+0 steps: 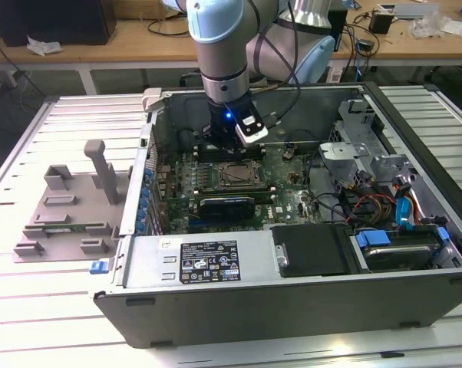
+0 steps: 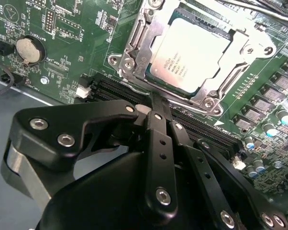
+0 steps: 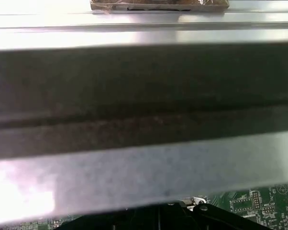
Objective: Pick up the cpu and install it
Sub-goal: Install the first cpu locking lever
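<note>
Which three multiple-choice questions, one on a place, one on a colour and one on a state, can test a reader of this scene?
1. Where does the cpu lie?
A. in the socket frame
B. on the grey tray
C. on the table
2. What colour is the motherboard?
A. red
B. green
C. white
3. How is the computer case?
A. shut by a panel
B. open, its inside showing
C. wrapped in foil
Answers: 1 A, its silver top sits inside the metal frame; 2 B, the board is green in the second wrist view; 3 B, the exterior view looks straight into it.
</note>
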